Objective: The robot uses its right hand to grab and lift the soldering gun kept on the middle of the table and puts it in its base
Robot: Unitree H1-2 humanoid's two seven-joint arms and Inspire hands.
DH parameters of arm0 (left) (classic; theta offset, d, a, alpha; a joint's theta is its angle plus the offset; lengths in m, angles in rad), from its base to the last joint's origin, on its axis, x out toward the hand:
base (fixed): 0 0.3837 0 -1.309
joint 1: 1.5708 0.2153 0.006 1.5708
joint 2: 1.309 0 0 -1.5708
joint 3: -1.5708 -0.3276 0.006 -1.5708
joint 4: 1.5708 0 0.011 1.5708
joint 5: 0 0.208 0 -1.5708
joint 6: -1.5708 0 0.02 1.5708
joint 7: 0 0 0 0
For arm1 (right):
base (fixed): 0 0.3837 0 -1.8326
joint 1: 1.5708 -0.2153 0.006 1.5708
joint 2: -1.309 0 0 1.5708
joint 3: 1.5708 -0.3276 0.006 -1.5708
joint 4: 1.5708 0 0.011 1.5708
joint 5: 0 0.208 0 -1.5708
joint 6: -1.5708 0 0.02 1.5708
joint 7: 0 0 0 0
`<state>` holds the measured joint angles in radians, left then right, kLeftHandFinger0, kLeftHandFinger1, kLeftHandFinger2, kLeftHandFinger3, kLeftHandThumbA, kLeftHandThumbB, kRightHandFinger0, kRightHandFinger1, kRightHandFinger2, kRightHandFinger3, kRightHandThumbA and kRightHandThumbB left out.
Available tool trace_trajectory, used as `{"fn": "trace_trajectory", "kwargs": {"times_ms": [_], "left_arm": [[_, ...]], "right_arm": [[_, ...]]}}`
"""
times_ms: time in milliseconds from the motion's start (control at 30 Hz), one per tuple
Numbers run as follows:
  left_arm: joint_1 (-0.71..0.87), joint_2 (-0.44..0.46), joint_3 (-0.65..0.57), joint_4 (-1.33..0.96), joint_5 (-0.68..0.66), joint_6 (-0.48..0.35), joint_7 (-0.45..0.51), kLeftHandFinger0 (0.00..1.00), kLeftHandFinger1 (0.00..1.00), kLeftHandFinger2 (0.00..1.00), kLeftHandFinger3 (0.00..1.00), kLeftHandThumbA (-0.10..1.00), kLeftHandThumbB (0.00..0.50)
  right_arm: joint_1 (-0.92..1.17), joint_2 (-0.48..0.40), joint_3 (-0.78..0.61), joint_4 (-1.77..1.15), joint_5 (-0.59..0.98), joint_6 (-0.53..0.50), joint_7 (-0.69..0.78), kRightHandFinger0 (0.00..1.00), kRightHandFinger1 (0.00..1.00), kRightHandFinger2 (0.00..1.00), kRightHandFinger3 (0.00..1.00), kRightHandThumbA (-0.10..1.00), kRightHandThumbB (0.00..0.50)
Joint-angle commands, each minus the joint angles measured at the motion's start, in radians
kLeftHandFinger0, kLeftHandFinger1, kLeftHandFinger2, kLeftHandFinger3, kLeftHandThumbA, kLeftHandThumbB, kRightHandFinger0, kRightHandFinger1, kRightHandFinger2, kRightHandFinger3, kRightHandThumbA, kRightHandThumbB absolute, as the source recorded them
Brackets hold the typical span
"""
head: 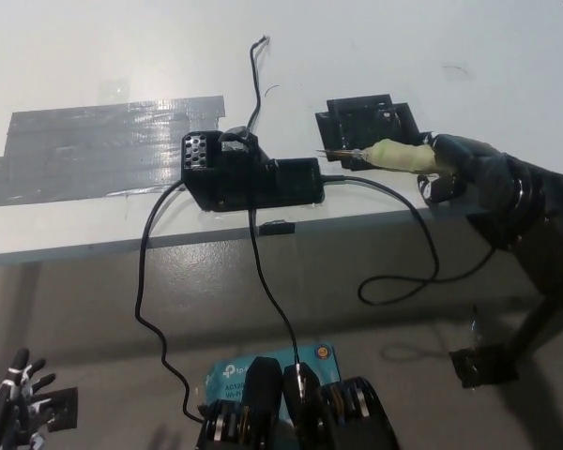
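My right robot hand [460, 167] is closed around the soldering gun [394, 156], held just above the surface [375, 56] right of the base [249, 173], thin metal tip pointing left toward it, so lift looks done and insertion is next: I judge the tip needs lining up with the base's holder opening, which I can't make out clearly. Gun handle is pale, smooth, rounded; base is a matte black boxy block with a perforated white patch, thin black cables trailing off it; left robot hand [14, 389] rests low at lower left, fingers spread, empty
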<state>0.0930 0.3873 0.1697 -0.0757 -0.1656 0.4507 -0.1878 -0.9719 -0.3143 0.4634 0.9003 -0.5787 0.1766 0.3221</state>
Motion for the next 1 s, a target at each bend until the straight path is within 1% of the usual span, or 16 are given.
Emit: {"fn": "trace_trajectory", "kwargs": {"times_ms": [0,167,233,333,367,400,433,500,533,600,633,700,733,833,900,967], "left_arm": [[0.000,0.035,-0.004,-0.039,0.005,-0.005,-0.022,1.00,0.82,1.00,1.00,1.00,0.289],[0.001,0.055,-0.027,-0.034,0.014,-0.032,-0.048,1.00,0.83,1.00,1.00,1.00,0.292],[0.002,0.053,-0.027,-0.041,0.017,-0.030,-0.039,1.00,0.78,1.00,1.00,1.00,0.315],[0.010,0.067,-0.042,-0.041,0.026,-0.047,-0.052,1.00,0.79,1.00,1.00,1.00,0.339],[0.011,0.067,-0.042,-0.044,0.023,-0.045,-0.054,1.00,0.80,1.00,1.00,1.00,0.324],[0.011,0.070,-0.043,-0.046,0.021,-0.044,-0.057,1.00,0.80,1.00,1.00,1.00,0.311],[0.011,0.071,-0.044,-0.047,0.017,-0.041,-0.063,1.00,0.81,1.00,1.00,1.00,0.305],[0.012,0.072,-0.048,-0.050,0.018,-0.039,-0.067,1.00,0.85,1.00,1.00,1.00,0.278],[0.012,0.079,-0.055,-0.053,0.018,-0.037,-0.078,1.00,0.89,1.00,1.00,1.00,0.296],[0.015,0.085,-0.063,-0.060,0.022,-0.031,-0.084,1.00,0.89,1.00,1.00,1.00,0.329],[0.015,0.088,-0.068,-0.058,0.027,-0.035,-0.087,1.00,0.89,1.00,1.00,1.00,0.344],[0.014,0.088,-0.070,-0.058,0.030,-0.037,-0.090,1.00,0.89,1.00,1.00,1.00,0.343],[0.014,0.093,-0.077,-0.055,0.036,-0.040,-0.095,1.00,0.88,1.00,1.00,1.00,0.257],[0.011,0.094,-0.083,-0.053,0.036,-0.036,-0.099,1.00,0.88,1.00,1.00,1.00,0.183],[0.012,0.095,-0.087,-0.056,0.039,-0.033,-0.098,1.00,0.88,1.00,1.00,1.00,0.184],[0.012,0.094,-0.088,-0.056,0.041,-0.029,-0.096,1.00,0.88,1.00,1.00,1.00,0.177]], "right_arm": [[0.029,0.018,0.028,0.008,0.005,-0.020,0.056,0.43,0.42,0.60,1.00,0.27,0.163],[0.040,0.003,0.079,0.047,-0.030,-0.026,0.069,0.25,0.36,0.66,1.00,0.19,0.176],[0.053,-0.003,0.099,0.060,-0.044,-0.020,0.078,0.17,0.31,0.59,1.00,-0.05,0.144],[0.067,-0.011,0.128,0.057,-0.066,0.006,0.094,0.22,0.41,0.68,1.00,-0.10,0.083],[0.060,-0.018,0.176,0.067,-0.111,-0.002,0.108,0.46,0.72,0.95,0.85,-0.10,0.106],[0.054,-0.018,0.205,0.076,-0.140,0.007,0.119,0.82,0.90,0.98,0.67,-0.10,0.172],[0.039,-0.013,0.245,0.104,-0.171,0.027,0.141,0.80,0.81,0.91,0.47,-0.10,0.265],[0.006,0.006,0.286,0.156,-0.179,0.096,0.239,0.46,0.52,0.60,0.38,-0.10,0.270],[0.002,0.010,0.319,0.153,-0.207,0.134,0.270,0.14,0.34,0.52,0.63,-0.10,0.242],[0.000,0.010,0.382,0.145,-0.252,0.139,0.300,0.21,0.43,0.60,1.00,-0.08,0.178],[0.007,0.005,0.398,0.129,-0.262,0.140,0.298,0.14,0.37,0.52,1.00,-0.09,0.129],[0.012,0.000,0.410,0.118,-0.257,0.150,0.298,0.14,0.37,0.52,1.00,-0.09,0.126],[0.019,0.000,0.412,0.106,-0.254,0.154,0.288,0.33,0.49,0.58,1.00,-0.10,0.061],[0.026,-0.013,0.458,0.069,-0.296,0.153,0.268,0.18,0.34,0.46,1.00,-0.05,0.006],[0.028,-0.006,0.472,0.076,-0.313,0.171,0.241,0.00,0.13,0.33,1.00,0.02,0.000],[0.032,-0.004,0.480,0.067,-0.318,0.187,0.230,0.00,0.04,0.29,1.00,0.07,0.000]]}}
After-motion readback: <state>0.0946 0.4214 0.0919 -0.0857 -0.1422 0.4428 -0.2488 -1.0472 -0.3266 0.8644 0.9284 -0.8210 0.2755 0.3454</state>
